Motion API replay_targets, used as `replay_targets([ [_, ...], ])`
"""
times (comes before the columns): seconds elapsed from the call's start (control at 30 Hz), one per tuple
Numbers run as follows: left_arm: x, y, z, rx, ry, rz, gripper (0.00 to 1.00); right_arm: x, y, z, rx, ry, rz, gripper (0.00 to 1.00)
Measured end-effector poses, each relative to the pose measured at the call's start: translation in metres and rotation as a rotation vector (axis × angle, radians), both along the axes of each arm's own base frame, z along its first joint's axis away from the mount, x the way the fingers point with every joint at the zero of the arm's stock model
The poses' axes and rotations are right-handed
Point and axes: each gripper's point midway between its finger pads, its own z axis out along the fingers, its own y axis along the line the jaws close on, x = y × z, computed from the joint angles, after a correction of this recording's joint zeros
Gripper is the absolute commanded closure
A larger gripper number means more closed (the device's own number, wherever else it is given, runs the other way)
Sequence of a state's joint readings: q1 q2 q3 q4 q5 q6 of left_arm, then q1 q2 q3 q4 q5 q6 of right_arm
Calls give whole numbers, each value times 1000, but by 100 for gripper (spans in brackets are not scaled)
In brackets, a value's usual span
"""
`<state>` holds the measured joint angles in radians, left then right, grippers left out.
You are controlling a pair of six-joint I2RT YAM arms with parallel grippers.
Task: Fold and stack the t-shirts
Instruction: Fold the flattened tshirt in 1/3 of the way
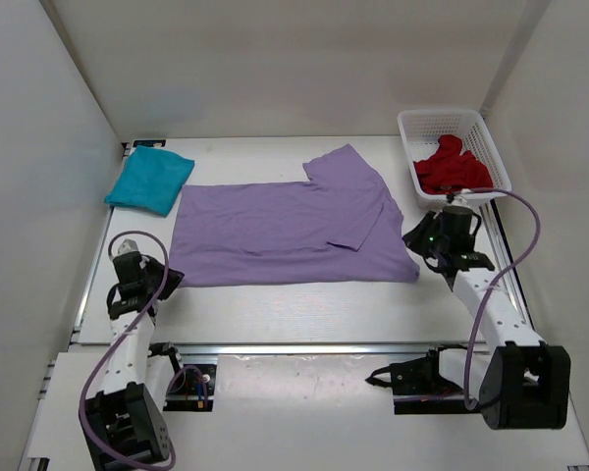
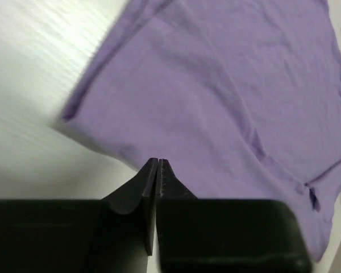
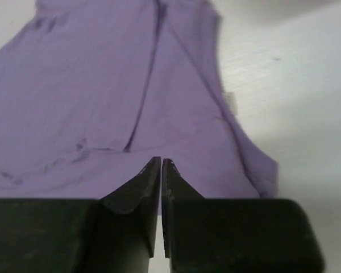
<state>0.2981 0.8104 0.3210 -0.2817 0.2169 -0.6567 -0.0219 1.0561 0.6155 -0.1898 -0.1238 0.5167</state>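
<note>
Claws [image 2: 158,161] [image 3: 161,160] hover nearly closed beside lavender shirt [image 1: 285,231].

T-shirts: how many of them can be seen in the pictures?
3. The teal t-shirt lies folded at the far left, the purple t-shirt lies spread in the middle, and the red t-shirt is crumpled in the white basket, which could hide more.

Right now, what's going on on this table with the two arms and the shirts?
Two robot arms are folding t-shirts. The light purple cloth t-shirt lies spread on the table, one sleeve folded in; neither arm grips it. The left fingers and right fingers sit nearly closed at its near edge. A folded teal shirt lies far left; the dark red shirt waits in the white mesh basket.
</note>
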Motion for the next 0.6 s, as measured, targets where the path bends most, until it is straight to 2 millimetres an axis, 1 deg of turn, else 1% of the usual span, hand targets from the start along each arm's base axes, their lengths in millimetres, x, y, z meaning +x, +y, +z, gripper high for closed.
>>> replay_targets([
  [0.03,3,-5,2,-4,-10,-16,91,5,10,3,4,-6,28,100],
  [0.1,9,-20,6,-17,-37,-60,92,13,34,-3,12,13,105,100],
  [0.13,13,-30,8,-21,-50,-84,92,16,46,-10,15,34,144,100],
  [0.2,19,-59,10,-37,-70,-167,92,19,68,-26,16,88,212,97],
  [0.27,20,-93,10,-54,-76,-269,92,20,87,-44,17,138,270,82],
  [0.3,19,-111,8,-59,-72,-323,92,19,95,-52,19,159,296,77],
  [0.37,18,-137,7,-59,-68,-404,91,16,104,-62,20,182,330,72],
  [0.4,18,-150,7,-56,-70,-446,91,17,106,-66,23,189,335,72],
  [0.47,17,-169,8,-53,-78,-509,91,20,107,-72,25,195,338,72],
  [0.53,17,-181,7,-49,-91,-548,91,24,109,-79,31,205,335,72],
  [0.6,19,-183,5,-42,-93,-556,91,26,110,-84,37,212,336,72],
])
